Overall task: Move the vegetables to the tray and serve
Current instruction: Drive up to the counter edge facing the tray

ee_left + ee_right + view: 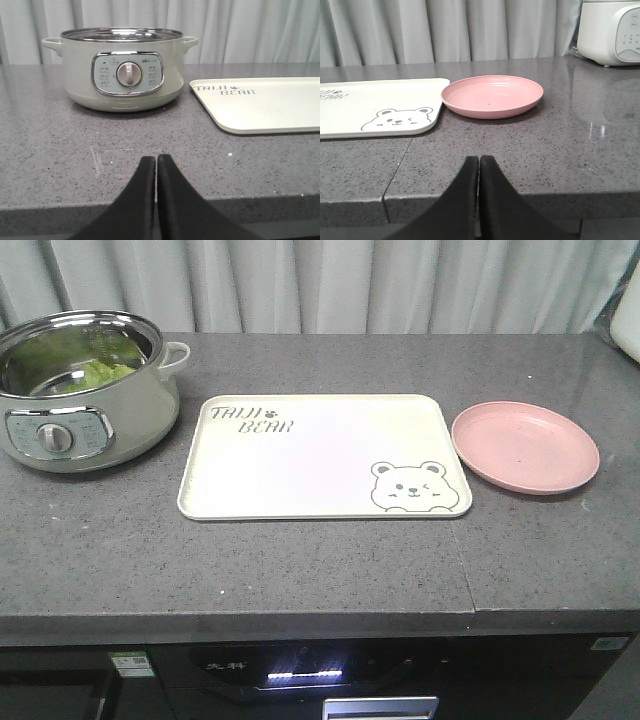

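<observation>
Left gripper [156, 170] and right gripper [479, 170] both pressed together, empty; lettuce [100, 373] lies in the left pot [120, 425]; tray [300, 455] bare; nothing done yet.

light: even, bright | shadows: soft | glare: countertop [600, 125] | focus: sharp

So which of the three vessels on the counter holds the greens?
The pale-green electric pot at far left: lettuce lies inside it. The tray and pink plate hold nothing.
</observation>
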Available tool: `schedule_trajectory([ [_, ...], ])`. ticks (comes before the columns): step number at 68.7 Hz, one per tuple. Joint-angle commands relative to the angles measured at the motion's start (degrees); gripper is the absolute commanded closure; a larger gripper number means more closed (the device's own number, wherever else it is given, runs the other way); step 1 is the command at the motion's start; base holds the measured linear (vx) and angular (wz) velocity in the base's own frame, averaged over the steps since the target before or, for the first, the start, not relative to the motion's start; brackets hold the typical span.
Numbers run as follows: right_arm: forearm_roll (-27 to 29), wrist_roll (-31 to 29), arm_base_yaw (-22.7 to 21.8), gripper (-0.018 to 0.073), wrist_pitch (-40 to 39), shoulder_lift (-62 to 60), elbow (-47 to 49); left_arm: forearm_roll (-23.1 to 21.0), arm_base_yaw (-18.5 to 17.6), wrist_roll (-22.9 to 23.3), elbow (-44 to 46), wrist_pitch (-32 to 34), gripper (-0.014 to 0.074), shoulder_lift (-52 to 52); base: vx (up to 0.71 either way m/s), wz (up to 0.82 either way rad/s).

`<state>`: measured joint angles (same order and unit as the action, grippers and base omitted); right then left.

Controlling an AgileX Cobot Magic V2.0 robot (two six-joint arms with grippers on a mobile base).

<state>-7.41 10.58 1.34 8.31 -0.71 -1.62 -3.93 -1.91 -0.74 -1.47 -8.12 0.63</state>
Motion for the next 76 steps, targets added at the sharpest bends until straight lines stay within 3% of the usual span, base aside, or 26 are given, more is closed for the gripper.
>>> schedule_trajectory([
  [1, -0.46, -0.15, -0.36, 0.0562, -4.48, -0.11, -0.85, -0.18, 0.22, 0.42, -1.53, 4.43, 0.0602, 0.74, 0.08, 0.03],
  [76, -0.46, -0.15, -0.36, 0.0562, -4.48, -0.11, -0.85, -0.18, 0.22, 0.42, -1.53, 4.43, 0.0602, 0.74, 0.05, 0.01],
])
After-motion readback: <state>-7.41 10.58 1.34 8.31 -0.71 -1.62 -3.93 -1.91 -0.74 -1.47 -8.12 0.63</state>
